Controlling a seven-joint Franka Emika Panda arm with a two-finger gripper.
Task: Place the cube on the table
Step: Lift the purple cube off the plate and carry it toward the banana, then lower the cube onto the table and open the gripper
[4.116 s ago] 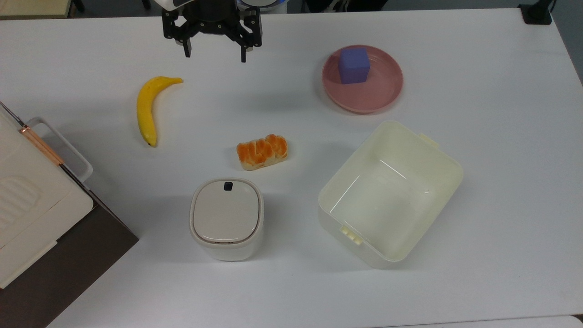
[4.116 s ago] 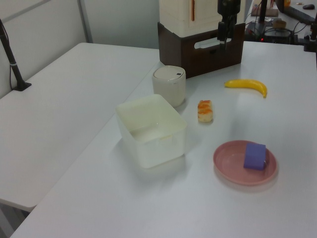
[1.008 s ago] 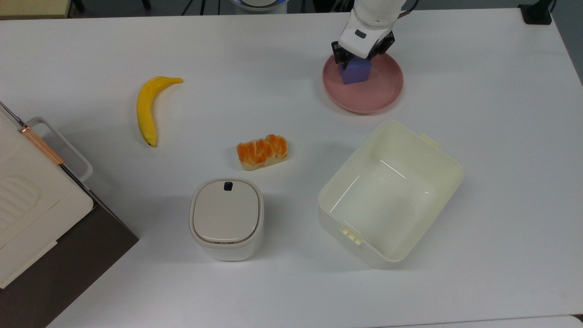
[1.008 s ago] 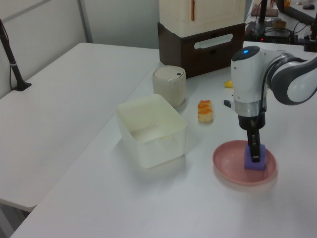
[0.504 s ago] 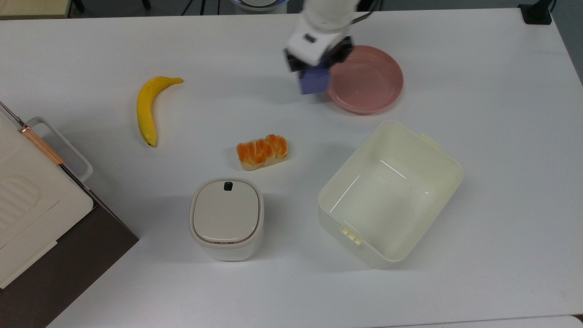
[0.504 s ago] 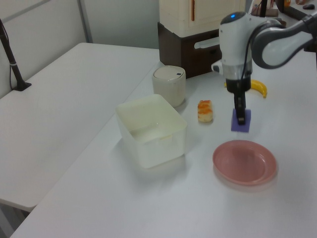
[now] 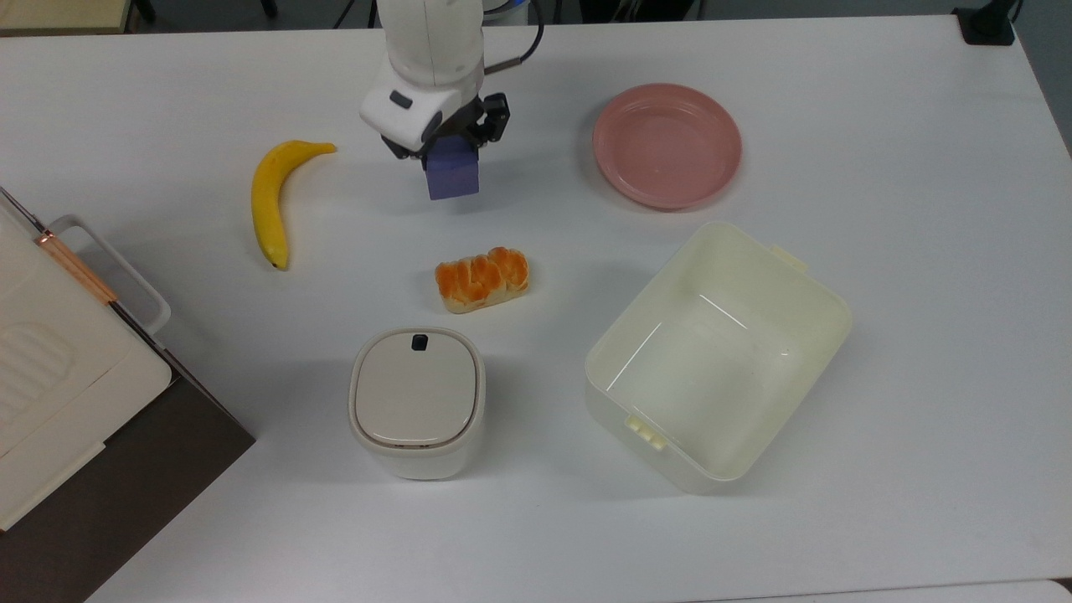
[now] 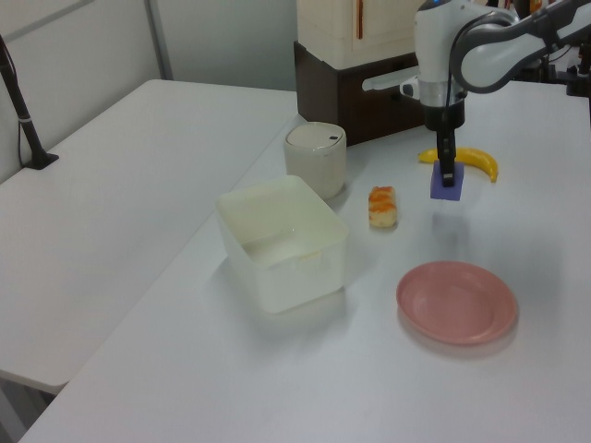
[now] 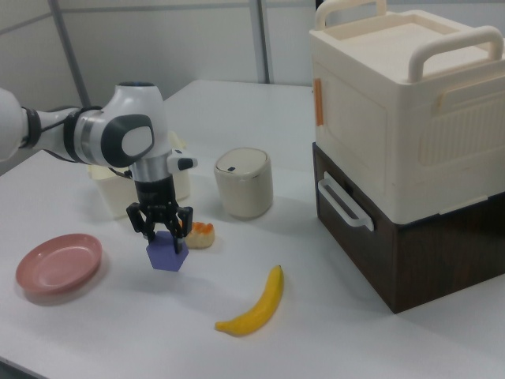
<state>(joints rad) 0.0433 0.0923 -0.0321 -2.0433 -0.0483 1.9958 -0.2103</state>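
My gripper [image 7: 450, 164] [image 8: 448, 175] [image 9: 166, 241] is shut on the blue-purple cube [image 7: 453, 177] [image 8: 447, 187] [image 9: 166, 257] and holds it in the air above the white table [image 7: 536, 519] [image 8: 277, 388] [image 9: 331, 316]. In the top view the cube hangs between the banana [image 7: 271, 199] and the pink plate [image 7: 667, 144], above the orange bread piece [image 7: 482, 279]. In the right view a gap shows between the cube's underside and the tabletop. The plate [image 8: 456, 302] [image 9: 60, 264] has nothing on it.
A cream tub [image 7: 716, 356] [image 8: 283, 242] stands open at the top view's right. A lidded white canister [image 7: 416, 401] [image 9: 244, 182] sits below the bread. A cream box on a dark base [image 7: 75, 368] [image 9: 410, 150] occupies the top view's lower left corner.
The gripper closed on the cube on the plate, lifted it off and carried it toward the top view's left, past the plate's rim, to a spot near the banana.
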